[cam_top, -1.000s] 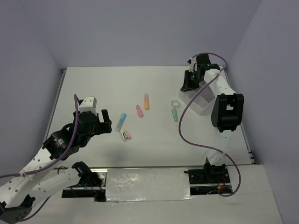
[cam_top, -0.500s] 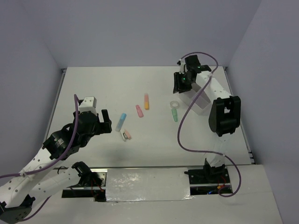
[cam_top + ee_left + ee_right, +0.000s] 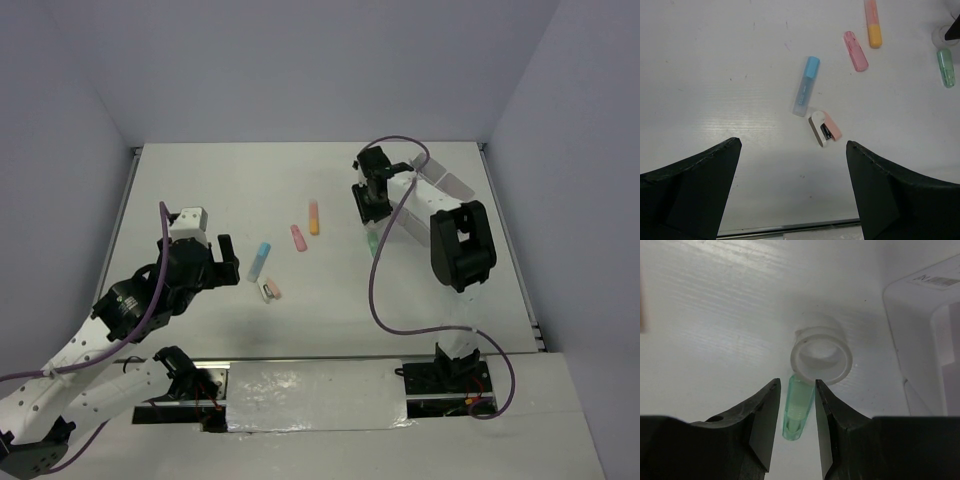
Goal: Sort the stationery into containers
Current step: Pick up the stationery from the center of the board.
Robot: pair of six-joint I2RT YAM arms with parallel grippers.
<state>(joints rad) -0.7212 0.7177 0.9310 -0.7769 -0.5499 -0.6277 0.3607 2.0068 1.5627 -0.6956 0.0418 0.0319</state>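
Nearest, the left gripper [image 3: 792, 144] hangs spread wide and empty over the blue piece [image 3: 805, 86] and pink-and-white stapler [image 3: 825, 129], with the pink piece [image 3: 855, 50] and orange piece [image 3: 873, 25] beyond. Farther out, the right gripper [image 3: 796, 385] hovers at the tape ring by the green piece [image 3: 797, 412] lying on the table, fingers narrowly parted, not clamped. The tape ring [image 3: 821, 356] sits against that piece's far end, so a pinch may drag the piece along or squirt the ring out, short of the white tray [image 3: 912, 315] beside.

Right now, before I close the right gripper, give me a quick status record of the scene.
right gripper: open, jaws at the tape ring, contact unclear
tape ring: on table, just beyond green piece
tray: right of ring
left gripper: open, empty, above blue piece and pink-white piece
loose elsewhere: pink piece, orange piece
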